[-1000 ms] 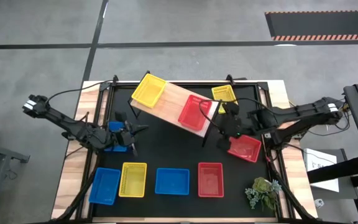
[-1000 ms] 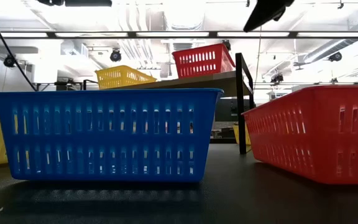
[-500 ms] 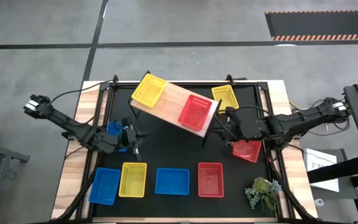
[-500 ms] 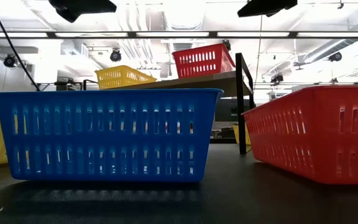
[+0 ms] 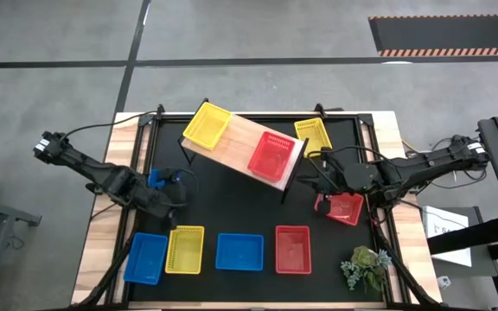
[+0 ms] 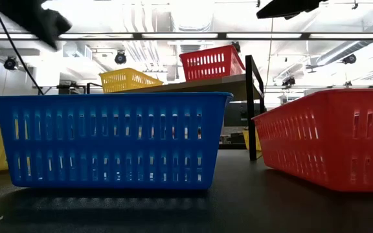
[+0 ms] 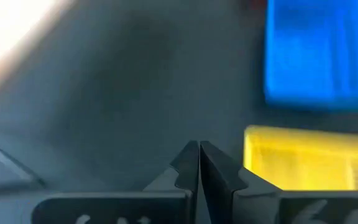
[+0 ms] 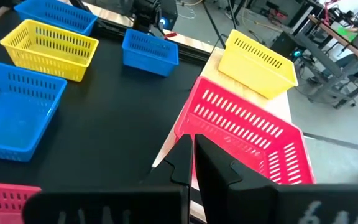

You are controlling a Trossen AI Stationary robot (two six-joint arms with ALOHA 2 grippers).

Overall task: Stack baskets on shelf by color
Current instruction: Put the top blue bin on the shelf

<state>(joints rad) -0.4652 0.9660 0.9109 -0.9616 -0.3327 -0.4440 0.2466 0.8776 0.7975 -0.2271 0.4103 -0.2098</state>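
My left gripper hangs over the black counter, jaws closed, nothing in them, just above the front yellow basket and beside a small blue basket near the left edge. Front row along the counter, left to right: blue basket, that yellow one, another blue basket, red basket. Wrist view shows my left fingers pressed together, with yellow and blue baskets beyond.

The shelf sits slantwise at the back of the counter. A yellow basket sits on its left end and a red basket on its right end. One more yellow basket lies on the counter behind the shelf's right end.

My right gripper is by the shelf's right end, jaws closed and empty. A red basket lies on the counter just beneath that arm. A small plant sits at the front right corner.
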